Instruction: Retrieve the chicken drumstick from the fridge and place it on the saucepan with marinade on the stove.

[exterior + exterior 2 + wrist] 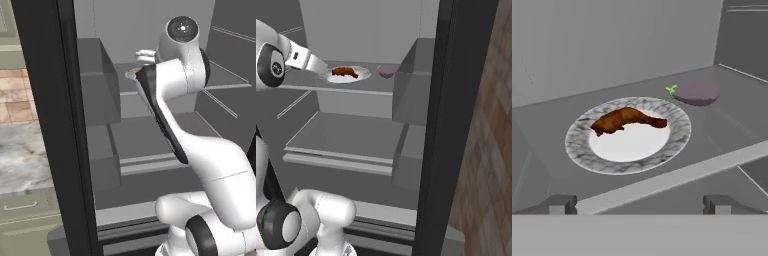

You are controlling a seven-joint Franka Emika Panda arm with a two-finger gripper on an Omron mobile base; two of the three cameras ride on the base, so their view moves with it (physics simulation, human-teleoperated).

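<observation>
While the fridge (446, 125) stood open, the arm reached toward its upper shelf (662, 185), apparently to line the hand up with the meat before any grasp. At centre-left of the hand view lay the chicken drumstick (628, 120), resting across a marbled plate (579, 147), its thin end pointing right. Right of the plate, apart from it, sat a purple eggplant (696, 93). The gripper (640, 204) had its jaws spread wide and empty, tips low in the frame, short of the plate, so the approach looked unfinished. From the right base view, plate, drumstick (344, 73) and eggplant (387, 71) appeared at upper left on the same shelf; in the left base view the arm's white links covered most of that spot.
</observation>
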